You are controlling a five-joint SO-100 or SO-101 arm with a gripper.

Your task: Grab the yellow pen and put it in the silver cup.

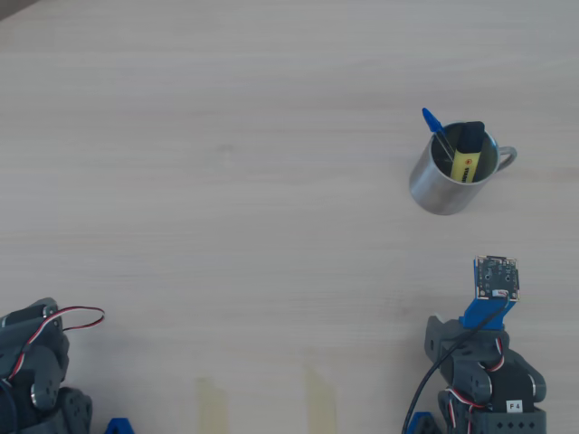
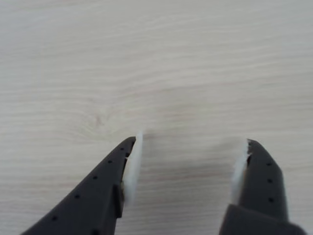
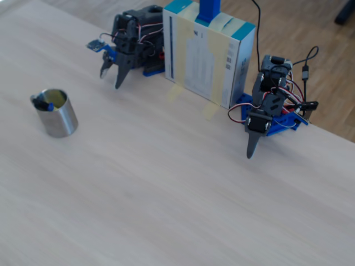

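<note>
Gripper (image 2: 188,169), fingers apart and empty above bare table; yellow pen (image 1: 465,152) already stands in silver cup (image 1: 443,185), so retreat gently.

A hobby robotics desk: pale wood table (image 3: 166,183), two small arms, a taped cardboard box (image 3: 208,55)

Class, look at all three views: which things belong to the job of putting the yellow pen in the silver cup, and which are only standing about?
Belong to the job:
- yellow pen, already standing in the cup
- silver cup
- gripper, jaws apart, holding nothing

Only standing about:
- thin blue pen, also in the cup
- second arm
- white and teal box
- table
</note>
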